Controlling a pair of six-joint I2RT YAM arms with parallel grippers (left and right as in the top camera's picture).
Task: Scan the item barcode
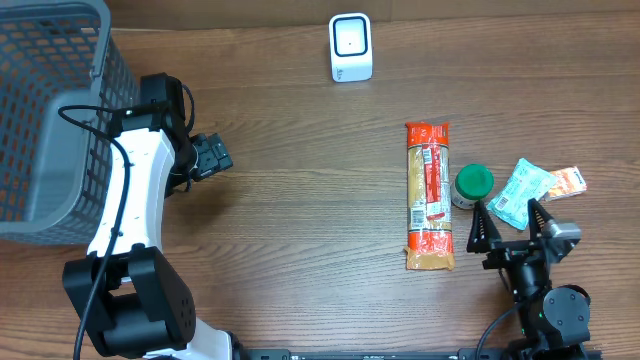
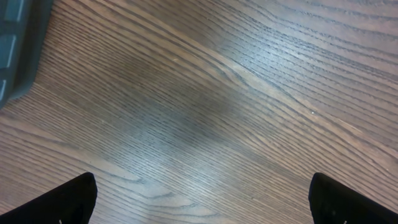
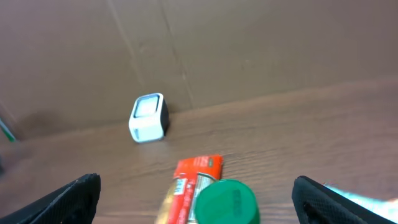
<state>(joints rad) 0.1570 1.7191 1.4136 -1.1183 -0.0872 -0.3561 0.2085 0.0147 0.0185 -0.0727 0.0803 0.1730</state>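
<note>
Tabletop [image 1: 300, 200], jar [image 1: 472, 183] before right fingers [image 1: 478, 228]

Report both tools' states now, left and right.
Left tool: open, holding nothing.
Right tool: open, holding nothing.

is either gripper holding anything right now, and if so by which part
Nothing is held. The left gripper is open over the table, and the right gripper is open near the green-lidded jar, gripping nothing.
</note>
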